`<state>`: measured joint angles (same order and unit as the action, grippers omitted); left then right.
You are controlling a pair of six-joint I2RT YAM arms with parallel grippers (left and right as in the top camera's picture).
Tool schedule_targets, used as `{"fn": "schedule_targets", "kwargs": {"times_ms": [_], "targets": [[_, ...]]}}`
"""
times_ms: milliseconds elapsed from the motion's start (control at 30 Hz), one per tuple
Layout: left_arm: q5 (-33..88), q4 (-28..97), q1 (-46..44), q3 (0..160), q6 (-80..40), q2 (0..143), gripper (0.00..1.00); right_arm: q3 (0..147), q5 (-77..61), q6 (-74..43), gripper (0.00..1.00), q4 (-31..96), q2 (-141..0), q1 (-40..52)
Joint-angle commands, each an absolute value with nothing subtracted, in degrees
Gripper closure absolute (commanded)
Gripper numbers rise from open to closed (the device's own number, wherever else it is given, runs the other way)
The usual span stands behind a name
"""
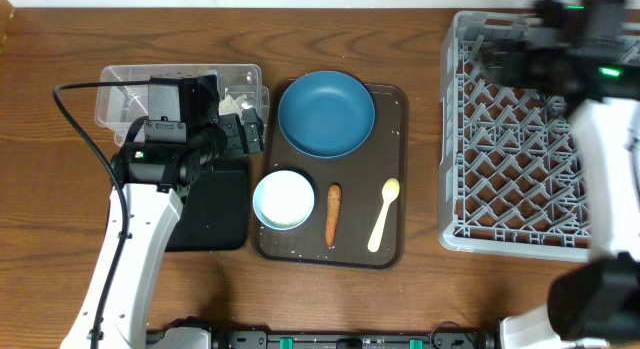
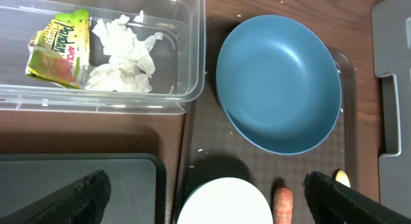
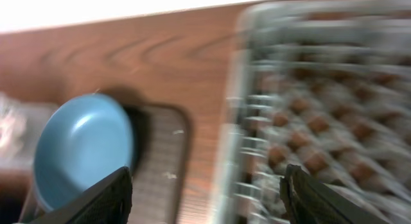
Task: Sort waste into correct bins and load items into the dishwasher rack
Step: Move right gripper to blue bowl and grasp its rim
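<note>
The clear plastic tub (image 2: pixel 183 89) sits at the bench's (image 1: pixel 400 39) rear left and holds a yellow-green wrapper (image 2: pixel 58 51) with crumpled white tissue (image 2: pixel 122 54) touching its side. Just in front of the tub lies the black tray (image 2: pixel 77 179).

Beside both bins, the brown serving tray (image 1: pixel 395 119) carries the blue bowl (image 1: pixel 326 113) at the back. In front of it stand the blue-rimmed white bowl (image 1: pixel 284 199), the carrot stick (image 1: pixel 333 213) and the pale yellow spoon (image 1: pixel 384 214), side by side.

The left gripper (image 2: pixel 207 182) hovers near the tub's right end, its fingers (image 2: pixel 83 198) wide apart around nothing.

The grey dishwasher rack (image 1: pixel 530 139) stands well to the right. The blurred right gripper (image 3: pixel 205 179) hangs over its left edge, fingers (image 3: pixel 109 198) apart and empty.
</note>
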<state>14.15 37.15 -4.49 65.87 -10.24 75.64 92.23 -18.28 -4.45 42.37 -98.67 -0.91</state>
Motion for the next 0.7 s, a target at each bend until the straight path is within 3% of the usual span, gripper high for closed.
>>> {"fn": "schedule_targets", "kwargs": {"times_ms": [0, 300, 567, 667], "targets": [[13.4, 37.6, -4.2, 65.8, -9.5, 75.7, 0.02, 92.0, -19.2, -2.9, 0.27, 40.6, -103.6, 5.3], [8.1, 40.2, -4.2, 65.8, -9.5, 75.7, 0.02, 92.1, -8.7, -8.1, 0.34, 32.8, -117.5, 16.8], [2.7, 43.3, -4.2, 65.8, -9.7, 75.7, 0.02, 92.1, -6.7, -11.0, 0.59, 31.2, -122.9, 20.7], [2.7, 43.3, -4.2, 65.8, -9.7, 75.7, 0.02, 92.0, -5.3, -12.0, 0.61, 31.4, -123.7, 21.3]]}}
